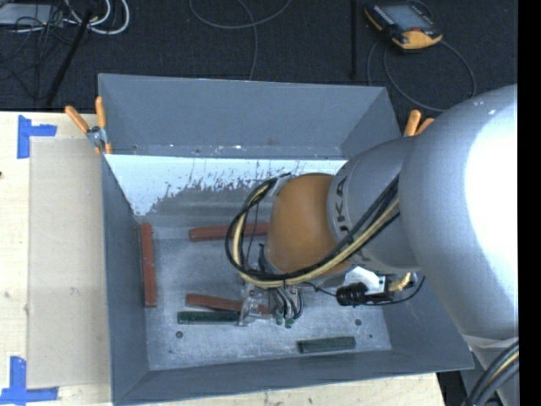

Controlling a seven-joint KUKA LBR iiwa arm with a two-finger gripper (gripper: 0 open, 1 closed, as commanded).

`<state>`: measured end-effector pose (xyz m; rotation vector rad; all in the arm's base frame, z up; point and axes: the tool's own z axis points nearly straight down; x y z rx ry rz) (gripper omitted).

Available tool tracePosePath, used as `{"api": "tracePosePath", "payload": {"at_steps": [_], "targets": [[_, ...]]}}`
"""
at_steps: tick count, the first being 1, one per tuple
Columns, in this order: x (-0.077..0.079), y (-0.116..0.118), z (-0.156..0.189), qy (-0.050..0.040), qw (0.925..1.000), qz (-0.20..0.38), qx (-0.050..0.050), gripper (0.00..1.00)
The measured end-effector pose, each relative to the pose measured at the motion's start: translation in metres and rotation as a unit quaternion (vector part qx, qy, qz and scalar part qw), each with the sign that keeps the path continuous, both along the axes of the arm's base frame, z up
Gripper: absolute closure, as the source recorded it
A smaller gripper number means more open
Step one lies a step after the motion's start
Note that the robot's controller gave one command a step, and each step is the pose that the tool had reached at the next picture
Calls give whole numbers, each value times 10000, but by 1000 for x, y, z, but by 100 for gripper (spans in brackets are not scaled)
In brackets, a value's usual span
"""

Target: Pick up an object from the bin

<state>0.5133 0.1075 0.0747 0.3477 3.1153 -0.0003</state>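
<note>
Firstly, camera view, surface and surroundings: grey sheet-metal bin (245, 125) with sloping walls and a speckled floor, standing on a light wooden surface, with dark flooring (254, 32) strewn with cables beyond its far side. An orange-and-black handheld unit (406, 24) lies on that flooring beyond the bin's far right corner.

Contents, five items:
- One long reddish-brown flat stick (149, 265), lying along the left wall.
- One second reddish-brown stick (211, 234), lying crosswise near the middle, its right end hidden behind the arm's cables.
- One shorter reddish-brown stick (211, 300), towards the near side.
- One dark green flat stick (203, 316), just beside it on the nearer side and roughly parallel.
- One dark grey-green flat bar (325, 344), apart from these, by the near wall at right.

Robot gripper (254, 309): hangs under the orange wrist cover (300, 222) and looped cables, low at the bin floor, at the right ends of the shorter reddish-brown stick and the dark green flat stick. Open or closed: cannot tell. Whether it grips either stick: cannot tell.
</note>
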Motion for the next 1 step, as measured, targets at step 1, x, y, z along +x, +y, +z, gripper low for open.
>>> {"api": "tracePosePath", "payload": {"at_steps": [1], "targets": [[3,-4,134,35,10000,91,2,100]]}}
